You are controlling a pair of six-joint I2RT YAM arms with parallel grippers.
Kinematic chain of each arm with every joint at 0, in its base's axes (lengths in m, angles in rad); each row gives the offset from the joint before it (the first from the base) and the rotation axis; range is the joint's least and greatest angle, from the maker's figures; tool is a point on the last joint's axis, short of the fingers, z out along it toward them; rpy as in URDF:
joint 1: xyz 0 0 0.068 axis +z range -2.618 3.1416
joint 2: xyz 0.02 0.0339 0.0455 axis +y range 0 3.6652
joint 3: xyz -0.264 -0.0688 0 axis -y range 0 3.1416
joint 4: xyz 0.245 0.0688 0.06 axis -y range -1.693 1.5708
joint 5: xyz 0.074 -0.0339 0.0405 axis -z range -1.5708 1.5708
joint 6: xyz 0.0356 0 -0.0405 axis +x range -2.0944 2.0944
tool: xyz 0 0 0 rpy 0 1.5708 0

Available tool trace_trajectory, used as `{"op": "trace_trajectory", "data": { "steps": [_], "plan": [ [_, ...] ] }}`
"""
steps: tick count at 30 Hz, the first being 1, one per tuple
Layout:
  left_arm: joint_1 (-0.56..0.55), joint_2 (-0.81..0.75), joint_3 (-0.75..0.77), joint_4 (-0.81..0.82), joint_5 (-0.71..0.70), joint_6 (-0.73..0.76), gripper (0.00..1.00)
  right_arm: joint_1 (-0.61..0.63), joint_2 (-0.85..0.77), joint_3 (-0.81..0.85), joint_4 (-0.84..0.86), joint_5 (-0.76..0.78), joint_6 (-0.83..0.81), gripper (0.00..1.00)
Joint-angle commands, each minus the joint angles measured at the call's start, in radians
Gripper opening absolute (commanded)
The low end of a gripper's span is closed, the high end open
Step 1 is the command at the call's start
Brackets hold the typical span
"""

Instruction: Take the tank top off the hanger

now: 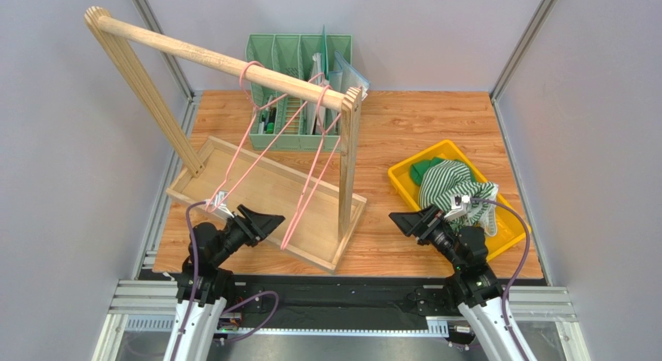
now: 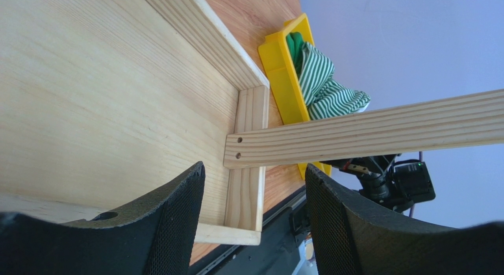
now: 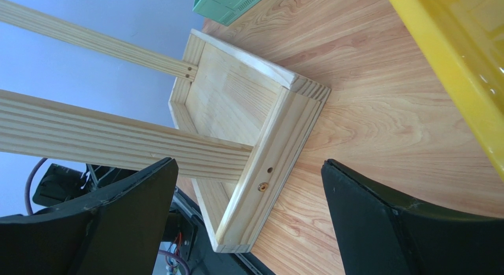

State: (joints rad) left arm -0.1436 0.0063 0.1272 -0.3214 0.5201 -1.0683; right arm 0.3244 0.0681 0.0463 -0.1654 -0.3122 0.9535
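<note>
Left gripper (image 1: 273, 224) part open and right gripper (image 1: 399, 223) wide, both empty; tank top (image 1: 448, 187) in yellow bin (image 1: 509, 226)

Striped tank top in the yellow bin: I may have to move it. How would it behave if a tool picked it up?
Probably floppy: the striped tank top lies bunched in soft folds in the yellow bin. Likely light, since it looks like thin cloth. A pinch would probably lift one fold first, the rest hanging and trailing.
</note>
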Motion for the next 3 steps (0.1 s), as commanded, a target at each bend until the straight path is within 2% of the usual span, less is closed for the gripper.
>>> {"op": "trace_trajectory", "data": {
  "steps": [1,3],
  "plan": [
    [-0.001,-0.134,-0.012,0.038,0.018,-0.012,0.69,0.004,-0.053,-0.122,-0.051,0.041,0.001,1.00],
    [-0.001,-0.134,-0.015,0.042,0.021,-0.018,0.69,0.004,-0.063,-0.120,-0.060,0.036,0.008,1.00]
  ]
}}
